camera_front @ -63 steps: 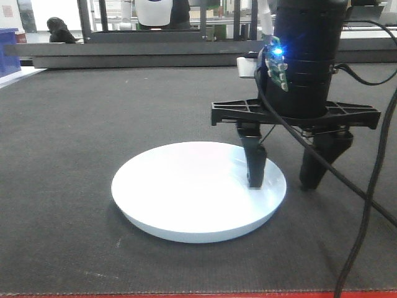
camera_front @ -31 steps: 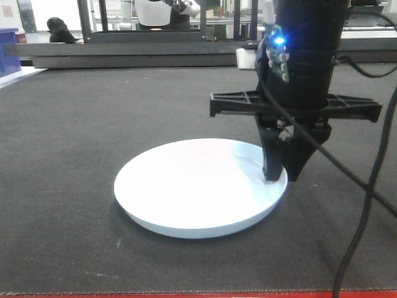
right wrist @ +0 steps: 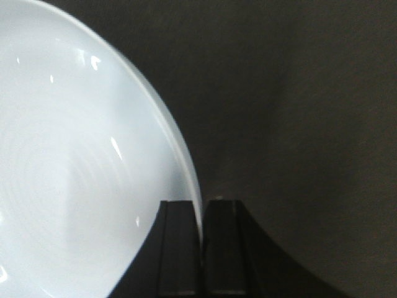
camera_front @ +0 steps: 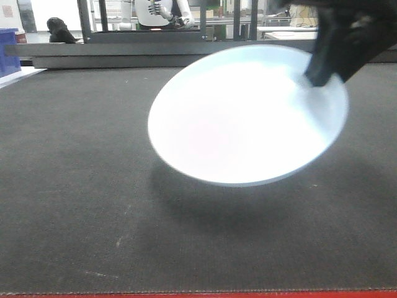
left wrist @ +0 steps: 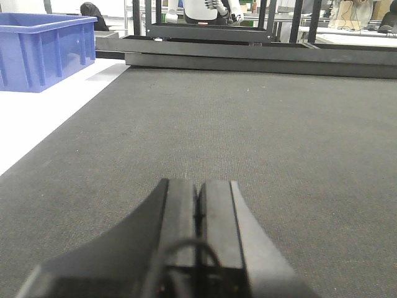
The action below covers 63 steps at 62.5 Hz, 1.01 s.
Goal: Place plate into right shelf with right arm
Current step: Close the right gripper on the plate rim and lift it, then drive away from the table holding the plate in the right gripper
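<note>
The white plate (camera_front: 248, 115) hangs tilted above the dark table top (camera_front: 74, 155), its upper face turned toward the front camera. My right gripper (camera_front: 317, 73) is shut on its upper right rim, one black finger lying over the inside. In the right wrist view the plate (right wrist: 74, 161) fills the left side and its rim runs down between the two fingers of the right gripper (right wrist: 201, 211). My left gripper (left wrist: 198, 198) rests low over the table with its fingers pressed together and nothing between them. The right shelf is out of view.
A blue plastic bin (left wrist: 40, 49) stands on a white surface at the table's left edge. Dark metal rails (left wrist: 248, 53) run along the far edge of the table. The plate's shadow (camera_front: 236, 205) lies on the mat beneath it.
The right gripper closed on the plate's rim, then lifted it off the table, tilting it up and to the right. The left gripper's earlier state is not shown.
</note>
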Each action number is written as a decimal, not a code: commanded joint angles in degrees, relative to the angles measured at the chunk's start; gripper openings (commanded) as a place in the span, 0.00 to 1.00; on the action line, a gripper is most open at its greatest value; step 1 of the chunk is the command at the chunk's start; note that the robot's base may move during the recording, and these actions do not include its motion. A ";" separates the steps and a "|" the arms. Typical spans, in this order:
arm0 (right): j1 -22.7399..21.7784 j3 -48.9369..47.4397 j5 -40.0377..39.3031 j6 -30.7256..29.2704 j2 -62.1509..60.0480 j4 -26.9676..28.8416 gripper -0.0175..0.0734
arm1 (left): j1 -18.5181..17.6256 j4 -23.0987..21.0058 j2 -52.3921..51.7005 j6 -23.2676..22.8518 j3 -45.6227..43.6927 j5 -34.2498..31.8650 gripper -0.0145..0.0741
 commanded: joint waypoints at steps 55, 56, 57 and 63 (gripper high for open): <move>-24.43 38.22 -42.70 -17.15 -52.77 6.21 0.25 | -0.11 -0.47 -0.59 -0.40 0.59 -5.16 0.02; -24.43 38.28 -42.47 -17.15 -53.69 6.21 0.25 | -0.11 -0.47 -0.59 -0.40 0.59 -5.16 0.02; -24.43 38.28 -42.41 -17.15 -54.28 6.21 0.25 | -0.11 -0.47 -0.59 -0.40 0.59 -5.16 0.02; -24.43 38.28 -42.41 -17.15 -57.92 6.21 0.25 | -0.11 -0.47 -0.59 -0.40 0.59 -5.16 0.02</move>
